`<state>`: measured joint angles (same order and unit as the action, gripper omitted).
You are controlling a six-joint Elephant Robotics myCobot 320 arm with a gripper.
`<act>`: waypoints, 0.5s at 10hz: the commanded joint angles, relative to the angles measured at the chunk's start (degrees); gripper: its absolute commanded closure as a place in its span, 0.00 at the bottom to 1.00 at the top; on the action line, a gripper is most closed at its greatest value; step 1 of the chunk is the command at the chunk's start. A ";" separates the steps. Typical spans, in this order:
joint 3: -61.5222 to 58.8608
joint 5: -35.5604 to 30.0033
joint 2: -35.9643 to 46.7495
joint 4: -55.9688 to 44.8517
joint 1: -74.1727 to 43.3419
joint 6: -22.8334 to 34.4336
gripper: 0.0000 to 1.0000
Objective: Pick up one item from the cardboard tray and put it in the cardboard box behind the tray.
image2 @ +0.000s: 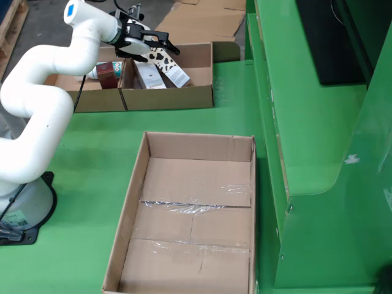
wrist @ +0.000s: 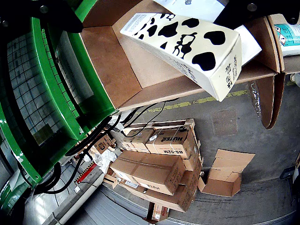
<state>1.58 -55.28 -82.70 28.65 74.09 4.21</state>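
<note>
My gripper [image2: 149, 48] is open above a white carton with black cow spots [image2: 162, 60], which leans unheld in the right compartment of the cardboard box [image2: 168, 98] at the back of the green table. In the wrist view the cow-spotted carton [wrist: 187, 42] fills the top, slanting over the box's cardboard floor [wrist: 136, 61], with a dark finger [wrist: 248, 11] at its upper right. A large open, empty cardboard tray [image2: 196, 208] lies on the table nearer the camera than the box.
More white cartons [image2: 147, 76] lie in the box's right compartment, and a red-brown item [image2: 109, 72] in its left one. A tall green wall [image2: 318, 122] bounds the table on the right. In the wrist view, stacked cardboard boxes [wrist: 159, 164] stand on the grey floor.
</note>
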 commanded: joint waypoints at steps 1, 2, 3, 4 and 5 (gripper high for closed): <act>-1.58 0.58 1.66 0.69 0.26 0.07 0.00; -1.58 0.58 1.66 0.69 0.26 0.07 0.00; -1.58 0.58 1.66 0.69 0.26 0.07 0.00; -1.58 0.58 1.66 0.69 0.26 0.07 0.00; -1.58 0.59 2.98 0.69 0.44 1.03 0.00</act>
<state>1.58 -55.28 -82.70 28.65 74.09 4.21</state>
